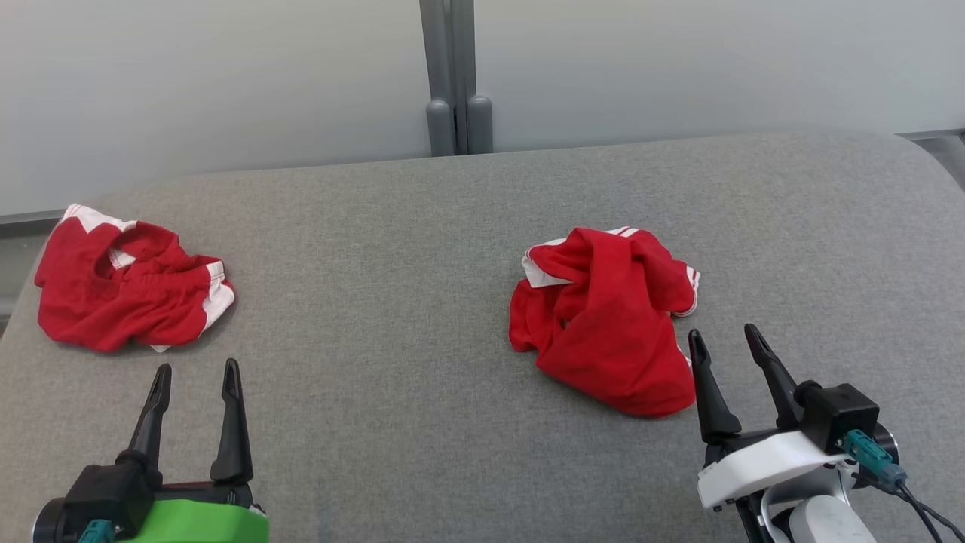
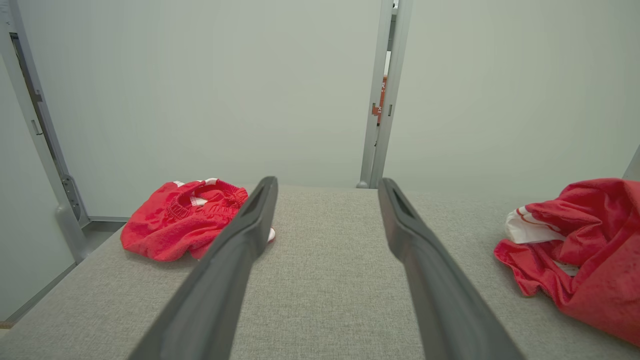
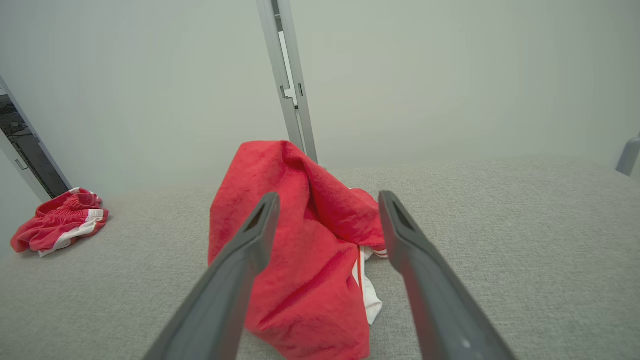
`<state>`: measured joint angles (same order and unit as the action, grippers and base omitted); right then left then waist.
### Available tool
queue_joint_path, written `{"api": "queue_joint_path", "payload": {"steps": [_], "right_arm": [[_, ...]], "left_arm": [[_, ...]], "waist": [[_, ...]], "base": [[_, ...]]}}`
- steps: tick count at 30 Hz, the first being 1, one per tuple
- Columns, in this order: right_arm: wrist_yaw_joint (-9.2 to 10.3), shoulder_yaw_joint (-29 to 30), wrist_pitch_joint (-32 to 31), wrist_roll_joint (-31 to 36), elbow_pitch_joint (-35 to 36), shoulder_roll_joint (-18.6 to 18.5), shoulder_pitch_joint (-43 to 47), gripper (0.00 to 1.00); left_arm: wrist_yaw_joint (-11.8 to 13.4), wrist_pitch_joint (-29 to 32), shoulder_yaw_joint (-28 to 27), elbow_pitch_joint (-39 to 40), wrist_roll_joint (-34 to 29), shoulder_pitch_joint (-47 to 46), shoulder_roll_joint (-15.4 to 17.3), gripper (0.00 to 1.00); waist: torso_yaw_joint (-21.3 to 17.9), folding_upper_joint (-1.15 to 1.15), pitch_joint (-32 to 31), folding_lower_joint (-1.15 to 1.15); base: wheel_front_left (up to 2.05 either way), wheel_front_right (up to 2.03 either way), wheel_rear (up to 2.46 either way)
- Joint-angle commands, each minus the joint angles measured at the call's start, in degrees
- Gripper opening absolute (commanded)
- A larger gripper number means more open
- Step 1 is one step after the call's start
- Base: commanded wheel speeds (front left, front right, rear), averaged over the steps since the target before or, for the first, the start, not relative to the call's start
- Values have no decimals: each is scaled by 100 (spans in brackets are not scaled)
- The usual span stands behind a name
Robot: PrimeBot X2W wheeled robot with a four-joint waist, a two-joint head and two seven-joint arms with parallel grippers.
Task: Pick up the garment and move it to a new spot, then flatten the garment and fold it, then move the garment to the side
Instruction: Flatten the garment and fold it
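Starting pickup: both jaws released and empty, right gripper (image 1: 723, 332) just beside crumpled garment (image 1: 603, 317); next move probably reach in, pinch a fold.

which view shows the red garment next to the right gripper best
The head view: the whole garment lies in sight from above, outline and white trim clear. The right wrist view shows the garment close, partly behind the right gripper. The left wrist view cuts the garment off at the right edge.
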<state>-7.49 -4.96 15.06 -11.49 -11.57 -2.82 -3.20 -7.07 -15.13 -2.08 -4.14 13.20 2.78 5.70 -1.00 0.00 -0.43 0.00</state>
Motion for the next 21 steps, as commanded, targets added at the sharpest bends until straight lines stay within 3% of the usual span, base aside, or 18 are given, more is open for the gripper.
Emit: {"api": "queue_joint_path", "payload": {"steps": [1,21], "right_arm": [[0,4,18,10,-18,-13,27,100],[0,32,18,16,-67,-19,16,100]], "left_arm": [[-21,-4,-34,-33,-54,-1,-17,100],[-49,-4,-66,-127,-124,-61,-48,100]], "waist": [[-5,0,-2,0],[-30,0,2,0]], "base": [[0,0,0],[0,0,0]]}}
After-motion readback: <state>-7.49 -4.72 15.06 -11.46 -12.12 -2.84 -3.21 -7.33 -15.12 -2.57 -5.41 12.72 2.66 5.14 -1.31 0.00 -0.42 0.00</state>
